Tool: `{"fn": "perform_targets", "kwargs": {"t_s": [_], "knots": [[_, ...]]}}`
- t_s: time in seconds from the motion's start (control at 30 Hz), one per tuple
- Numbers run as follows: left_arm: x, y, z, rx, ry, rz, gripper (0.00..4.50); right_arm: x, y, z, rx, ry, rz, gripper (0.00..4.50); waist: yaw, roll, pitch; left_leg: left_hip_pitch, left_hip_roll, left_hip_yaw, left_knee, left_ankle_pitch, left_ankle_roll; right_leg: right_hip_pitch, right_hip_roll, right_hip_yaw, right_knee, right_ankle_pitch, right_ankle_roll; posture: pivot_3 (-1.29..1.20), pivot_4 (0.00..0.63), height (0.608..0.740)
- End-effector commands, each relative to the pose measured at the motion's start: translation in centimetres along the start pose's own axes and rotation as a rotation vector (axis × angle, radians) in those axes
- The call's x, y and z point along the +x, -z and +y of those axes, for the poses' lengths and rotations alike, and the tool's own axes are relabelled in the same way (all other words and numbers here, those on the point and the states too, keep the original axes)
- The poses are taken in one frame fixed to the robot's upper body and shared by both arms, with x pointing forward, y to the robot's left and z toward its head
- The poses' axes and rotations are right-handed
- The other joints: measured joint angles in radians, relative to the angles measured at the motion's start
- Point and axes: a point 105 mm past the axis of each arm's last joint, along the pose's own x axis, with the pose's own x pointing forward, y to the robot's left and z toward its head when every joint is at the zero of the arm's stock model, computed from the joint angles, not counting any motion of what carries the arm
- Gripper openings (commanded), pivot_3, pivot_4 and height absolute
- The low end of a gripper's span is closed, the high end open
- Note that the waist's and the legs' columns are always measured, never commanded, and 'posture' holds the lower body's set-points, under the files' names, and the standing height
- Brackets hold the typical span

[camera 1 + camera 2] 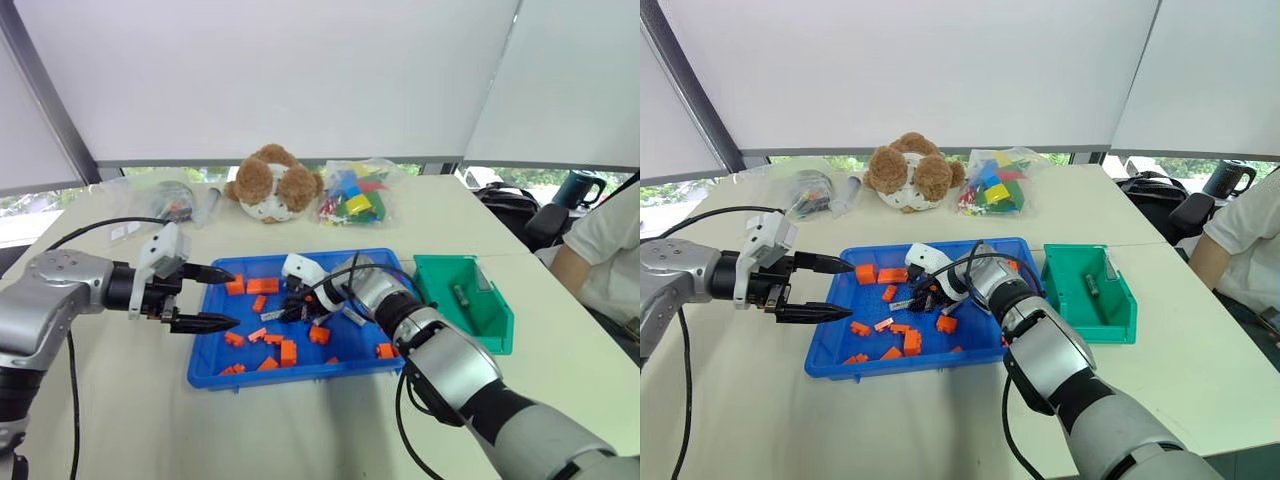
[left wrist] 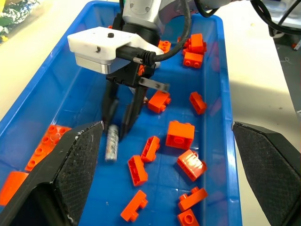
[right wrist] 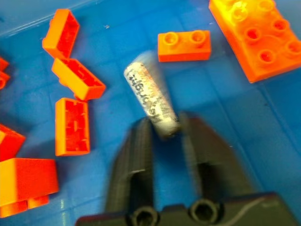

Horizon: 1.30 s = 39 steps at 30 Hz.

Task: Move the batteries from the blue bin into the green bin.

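I am working the right gripper (image 3: 165,123) down inside the blue bin (image 1: 215,358), and its two black fingers are closing on one end of a battery (image 3: 151,94) that is lying flat on the bin floor among the orange bricks (image 2: 180,134). The grip is at the tip only: the battery's long axis is running straight out ahead of the fingers, in line with them, so most of its length is sticking out past them rather than sitting crosswise between them. That worries me, since a hold on the end could let it pivot or slip when I lift.

The left gripper (image 1: 222,297) is hanging open and empty at the bin's left edge, farther from the battery, so the right arm is doing this one.

The green bin (image 1: 492,322) is sitting just to the right of the blue bin, with one battery (image 1: 460,294) already lying inside, so the carry is going rightward.
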Motion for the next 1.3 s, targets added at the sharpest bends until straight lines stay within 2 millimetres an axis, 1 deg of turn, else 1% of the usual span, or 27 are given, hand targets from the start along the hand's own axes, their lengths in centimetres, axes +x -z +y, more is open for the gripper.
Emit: {"fn": "perform_targets", "kwargs": {"t_s": [0.03,0.17,0.3,0.37,0.43,0.5,0.57,0.67,0.73,0.83,0.9,0.97,1.07,1.13,1.2,1.27,1.3], "knots": [[-0.7,-1.1,-0.1,0.049,-0.027,-0.01,4.5,0.2,-0.6,0.0,-0.019,0.001,0.007,0.02,-0.004,0.0,0.0,0.0,0.0,0.0,0.0,0.0,0.0,0.0,0.0,0.0,0.0,0.0,0.0,0.0,0.15,0.733],[-0.6,-1.0,-0.1,0.048,-0.029,-0.013,4.5,-0.5,-0.1,-0.4,-0.007,0.013,0.008,0.02,-0.008,0.0,0.0,0.0,0.0,-0.001,0.0,0.0,0.0,0.001,0.0,-0.001,0.0,0.0,0.0,0.0,0.15,0.733],[-0.4,-1.0,-0.1,0.047,-0.022,-0.017,4.5,-2.9,-0.1,-1.6,-0.006,0.06,-0.043,0.02,-0.008,0.0,0.0,0.0,0.0,-0.001,0.0,0.0,0.0,0.001,-0.001,-0.001,0.0,0.0,0.0,0.0,0.15,0.733],[-0.3,-1.0,-0.1,0.046,-0.019,-0.02,4.5,-5.6,-0.3,-2.2,0.001,0.11,-0.093,0.02,-0.006,0.0,0.0,0.0,0.0,-0.001,0.0,0.0,0.0,0.002,-0.001,-0.002,0.0,0.0,0.0,0.0,0.15,0.733],[-0.1,-1.0,0.0,0.044,-0.011,-0.026,4.5,-8.9,-0.3,-2.7,0.018,0.199,-0.129,0.02,-0.002,0.0,0.0,-0.001,0.0,-0.001,0.0,0.0,0.0,0.002,-0.001,-0.002,-0.001,0.0,0.0,0.0,0.15,0.733],[0.2,-1.0,-0.1,0.043,-0.003,-0.032,4.5,-12.6,0.2,-2.5,0.044,0.298,-0.143,0.02,0.008,0.001,0.0,-0.001,0.0,-0.002,0.0,0.0,0.0,0.001,-0.001,-0.002,-0.001,0.0,0.0,0.0,0.15,0.733],[0.4,-0.9,-0.1,0.041,0.006,-0.036,4.5,-15.6,0.8,-2.1,0.064,0.383,-0.134,0.02,0.014,0.001,0.0,-0.001,0.0,-0.002,0.0,0.0,0.0,0.001,-0.001,-0.002,-0.001,0.0,0.0,0.0,0.15,0.733],[0.8,-0.8,-0.2,0.037,0.023,-0.043,4.5,-21.3,3.0,-1.8,0.138,0.563,-0.079,0.02,0.017,0.001,0.0,0.0,0.0,-0.001,0.0,0.0,0.0,0.001,-0.001,-0.001,-0.001,0.0,0.0,0.0,0.15,0.733],[1.1,-0.7,-0.2,0.037,0.033,-0.047,4.5,-24.5,5.0,-1.7,0.183,0.678,-0.008,0.02,0.028,0.001,0.0,0.0,0.0,-0.001,0.001,0.0,0.0,0.001,-0.001,-0.001,-0.001,0.0,0.0,0.0,0.15,0.733],[1.5,-0.7,-0.2,0.037,0.048,-0.054,4.5,-27.8,7.6,-1.1,0.249,0.788,0.089,0.02,0.042,0.001,0.0,0.0,0.0,0.0,0.001,0.0,0.0,0.001,-0.001,-0.001,-0.003,0.0,0.0,0.0,0.15,0.733],[1.8,-0.7,-0.1,0.04,0.058,-0.057,4.5,-29.4,9.6,-0.5,0.296,0.83,0.151,0.02,0.044,0.0,0.0,0.0,0.0,0.0,0.001,0.0,0.0,0.002,-0.001,0.0,-0.004,0.0,0.0,0.0,0.15,0.733],[2.0,-0.7,0.0,0.044,0.066,-0.06,4.5,-30.4,11.0,-0.3,0.319,0.865,0.201,0.02,0.044,0.0,0.0,0.0,0.0,0.0,0.001,0.0,0.0,0.002,-0.001,0.0,-0.004,0.0,0.0,0.0,0.15,0.733],[2.3,-0.8,0.0,0.05,0.075,-0.061,4.5,-31.1,12.7,0.1,0.338,0.887,0.269,0.02,0.042,0.0,0.0,0.0,0.0,0.0,0.001,0.0,0.0,0.002,0.0,0.0,-0.004,0.0,0.0,0.0,0.15,0.733],[2.4,-0.8,0.1,0.052,0.078,-0.061,4.5,-31.1,13.2,0.3,0.341,0.88,0.286,0.02,0.042,0.0,0.0,0.0,0.0,0.0,0.001,0.0,0.0,0.002,0.0,0.0,-0.004,0.0,0.0,0.0,0.15,0.733],[2.4,-0.8,0.1,0.055,0.078,-0.059,4.5,-30.8,13.5,0.6,0.344,0.86,0.283,1.05,0.042,0.0,0.0,0.0,0.0,0.0,0.0,0.0,0.0,0.002,0.0,0.001,-0.004,0.0,0.0,0.0,0.15,0.733],[2.4,-0.8,0.1,0.055,0.077,-0.057,4.5,-30.5,13.3,0.7,0.341,0.842,0.272,1.94,0.043,0.0,0.0,0.0,0.0,0.0,0.001,0.0,0.0,0.002,0.0,0.001,-0.004,0.0,0.0,0.0,0.15,0.733],[2.4,-0.8,0.1,0.055,0.076,-0.056,4.5,-30.5,13.2,0.8,0.339,0.837,0.268,2.46,0.043,0.0,0.0,0.0,0.0,0.0,0.001,0.0,0.0,0.002,0.0,0.001,-0.004,0.0,0.0,0.0,0.15,0.733]]}}
